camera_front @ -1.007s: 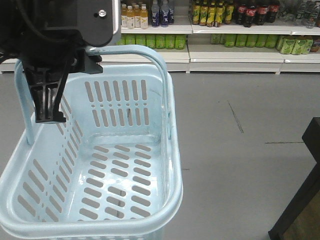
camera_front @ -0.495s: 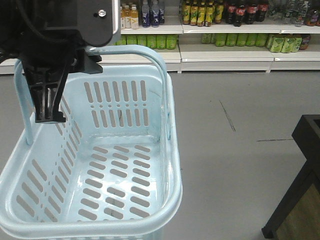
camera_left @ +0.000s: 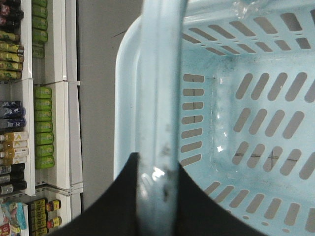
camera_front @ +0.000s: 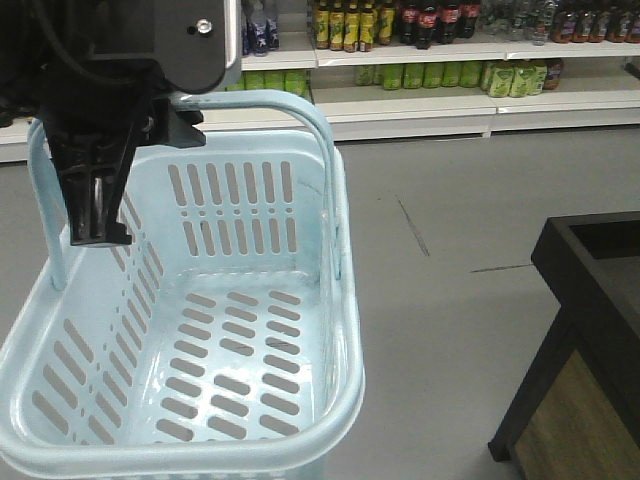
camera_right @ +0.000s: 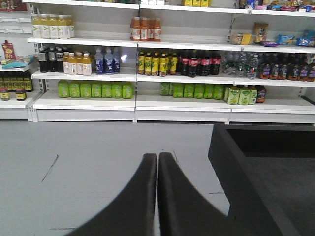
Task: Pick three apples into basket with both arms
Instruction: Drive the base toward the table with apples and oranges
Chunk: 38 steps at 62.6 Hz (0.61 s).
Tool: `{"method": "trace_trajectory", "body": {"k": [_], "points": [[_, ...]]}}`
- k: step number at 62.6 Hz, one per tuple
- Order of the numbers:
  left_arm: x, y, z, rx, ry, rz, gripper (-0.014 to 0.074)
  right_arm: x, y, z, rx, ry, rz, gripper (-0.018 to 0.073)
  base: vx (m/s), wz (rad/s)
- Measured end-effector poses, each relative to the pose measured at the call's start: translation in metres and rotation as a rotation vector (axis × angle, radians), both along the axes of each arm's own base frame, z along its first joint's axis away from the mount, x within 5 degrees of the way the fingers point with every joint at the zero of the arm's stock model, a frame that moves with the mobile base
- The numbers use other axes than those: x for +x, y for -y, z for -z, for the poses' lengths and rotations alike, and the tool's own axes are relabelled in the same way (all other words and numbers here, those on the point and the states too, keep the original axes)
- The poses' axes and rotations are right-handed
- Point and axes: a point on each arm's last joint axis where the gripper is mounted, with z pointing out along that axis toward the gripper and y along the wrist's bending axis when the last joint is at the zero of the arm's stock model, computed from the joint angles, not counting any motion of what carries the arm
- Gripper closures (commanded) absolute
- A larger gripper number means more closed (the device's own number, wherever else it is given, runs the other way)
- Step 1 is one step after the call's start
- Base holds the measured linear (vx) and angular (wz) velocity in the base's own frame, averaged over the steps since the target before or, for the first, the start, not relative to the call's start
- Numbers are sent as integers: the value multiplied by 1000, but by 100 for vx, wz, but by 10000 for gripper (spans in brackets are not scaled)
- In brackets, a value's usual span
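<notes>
The pale blue basket (camera_front: 200, 330) hangs empty at the left of the front view, its slotted floor bare. My left gripper (camera_left: 157, 169) is shut on the basket's hoop handle (camera_left: 160, 88), which runs out between the two black fingers. In the front view the left arm (camera_front: 110, 50) fills the top left corner, above that handle (camera_front: 270, 100). My right gripper (camera_right: 157, 156) is shut with nothing in it, pointing over the grey floor towards the shelves. The apples are out of view.
A black stand with a wooden side (camera_front: 590, 300) sits at the right, and shows in the right wrist view as a dark counter (camera_right: 266, 147). White shelves of bottled drinks (camera_front: 420, 40) line the back wall beyond the grey floor (camera_front: 440, 220).
The shelves have slid left in the front view and the black stand has come much further into view at the right. The basket and the left gripper's hold look unchanged.
</notes>
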Motion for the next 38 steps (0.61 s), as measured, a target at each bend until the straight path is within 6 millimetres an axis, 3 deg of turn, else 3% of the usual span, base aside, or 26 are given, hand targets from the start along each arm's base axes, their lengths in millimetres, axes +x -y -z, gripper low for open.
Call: {"method": "trace_trajectory", "body": {"k": [38], "points": [[0, 0, 0, 0, 0, 0, 603, 0, 0, 0, 0, 0, 0, 568, 5, -36]]}}
